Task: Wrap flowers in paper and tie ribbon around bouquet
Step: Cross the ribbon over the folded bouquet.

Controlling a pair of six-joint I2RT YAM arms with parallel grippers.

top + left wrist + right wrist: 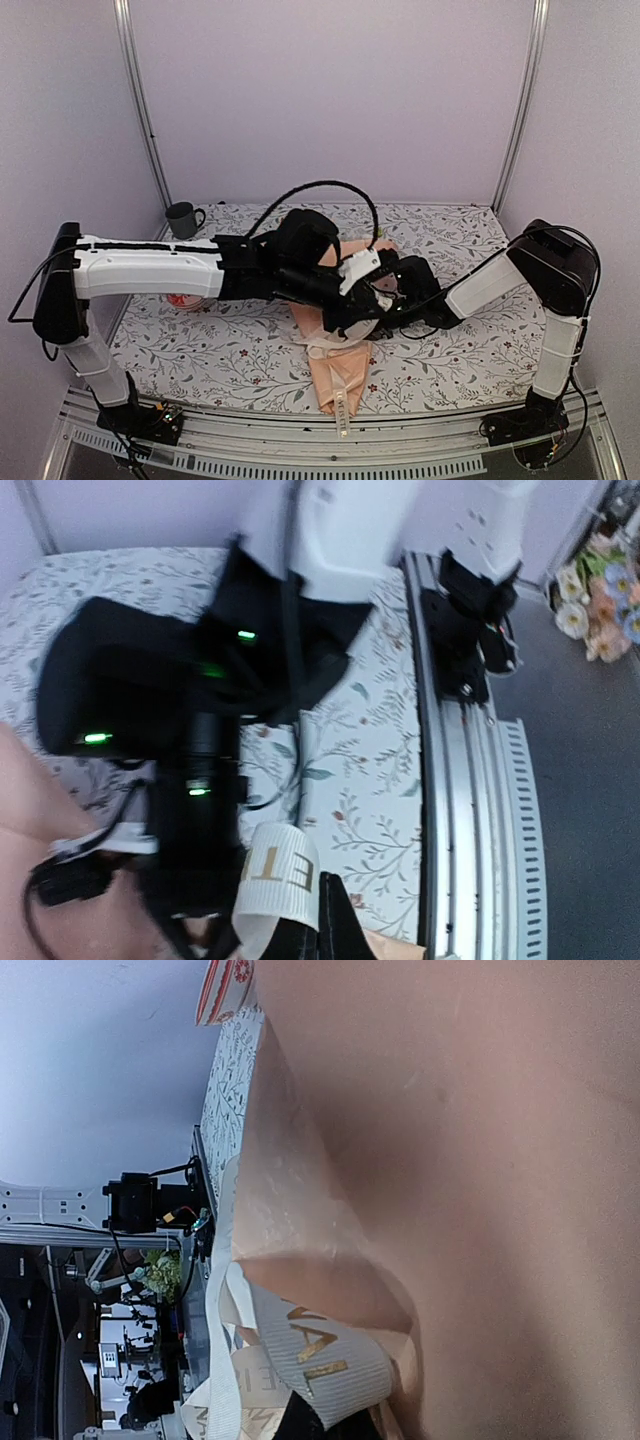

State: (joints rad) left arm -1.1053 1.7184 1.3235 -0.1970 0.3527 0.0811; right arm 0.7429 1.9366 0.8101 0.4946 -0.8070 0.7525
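Observation:
The bouquet's peach-orange paper (340, 375) lies at the table's middle, its narrow end pointing at the near edge. Both arms meet over it and hide the flowers. The cream-white ribbon (328, 345) with gold letters crosses the paper, and one tail (343, 415) hangs over the front rail. In the left wrist view my left gripper (318, 925) is shut on a loop of ribbon (280, 880). My right gripper (310, 1425) shows in the right wrist view shut on another stretch of ribbon (325, 1360), right against the paper (480, 1160).
A dark mug (183, 219) stands at the back left corner. The red-and-white dish (185, 300) sits partly under the left arm. The metal front rail (470, 810) runs along the near edge, and another bunch of flowers (600, 590) lies beyond it, off the table.

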